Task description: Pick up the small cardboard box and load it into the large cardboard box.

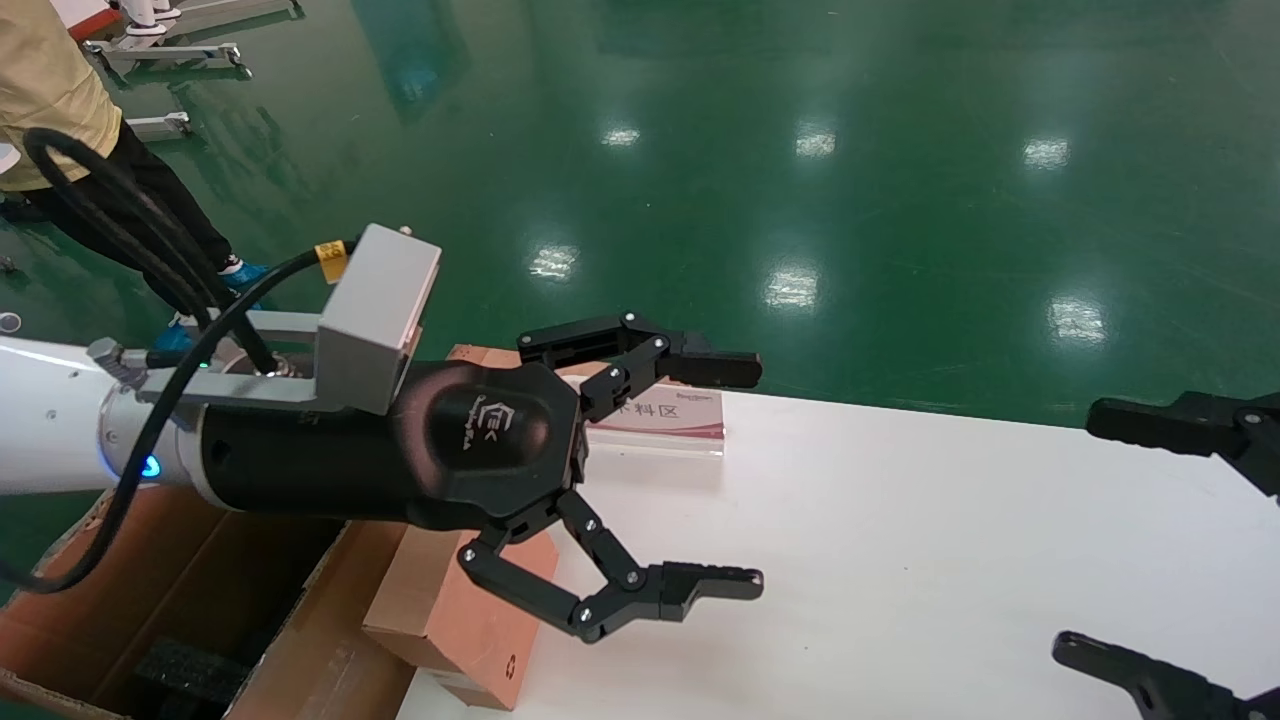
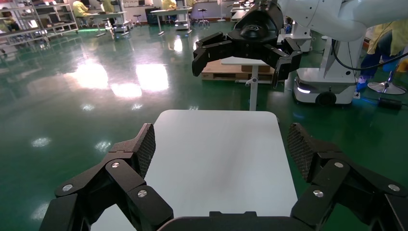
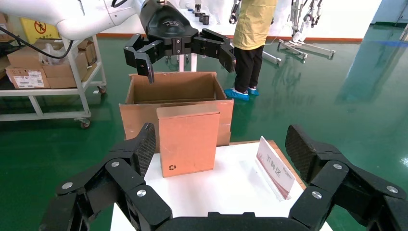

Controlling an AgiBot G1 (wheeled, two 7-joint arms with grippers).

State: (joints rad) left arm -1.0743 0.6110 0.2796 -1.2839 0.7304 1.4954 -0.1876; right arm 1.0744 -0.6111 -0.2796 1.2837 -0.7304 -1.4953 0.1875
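The small cardboard box [image 1: 450, 612] stands upright at the left edge of the white table [image 1: 900, 560], a dark recycling mark near its lower corner; it also shows in the right wrist view [image 3: 187, 139]. The large cardboard box [image 1: 200, 600] stands open on the floor just beyond that edge, with black foam inside; the right wrist view [image 3: 173, 89] shows it behind the small box. My left gripper [image 1: 752, 475] is open and empty, held above the small box and pointing over the table. My right gripper [image 1: 1080, 530] is open and empty at the table's right side, facing the small box.
A white sign with red trim [image 1: 660, 415] stands on the table's far side. A person in yellow [image 3: 255, 29] stands behind the large box. A cart with boxes [image 3: 48, 72] stands farther off on the green floor.
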